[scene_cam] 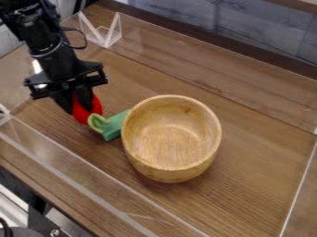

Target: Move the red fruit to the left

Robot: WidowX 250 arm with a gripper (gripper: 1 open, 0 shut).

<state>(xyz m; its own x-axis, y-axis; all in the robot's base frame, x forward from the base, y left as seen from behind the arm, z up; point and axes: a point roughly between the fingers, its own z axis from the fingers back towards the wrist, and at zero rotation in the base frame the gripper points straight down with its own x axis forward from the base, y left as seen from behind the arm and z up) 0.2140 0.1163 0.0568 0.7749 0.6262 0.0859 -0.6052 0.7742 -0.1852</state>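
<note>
Camera view, single entry.

Item: black robot arm with a dark two-fingered pincer (80, 104), pointing nearly straight down at the left of the scene. The fingers stand only a little apart, closed on either side of the small red strawberry-like toy fruit (85, 109); the narrow gap matches the fruit's small body, which appears to be what keeps the jaws from shutting fully.

Item: the red fruit, gripped between the fingers, its light green leafy cap hanging low toward the table. Whether it is lifted clear of the surface cannot be told.

Item: flat green rectangular block (115, 124), lying on the table just beside the fruit's cap and against the bowl's left side; contact with the fruit cannot be settled.

Item: round light wooden bowl (173, 137), empty, right of the pincer, apart from it.

Item: brown wood-grain table (254, 111), bordered by clear plastic walls (99, 30), likely there to keep objects within reach.

Judgement: the fruit is held for carrying rightward, toward the bowl.
</note>
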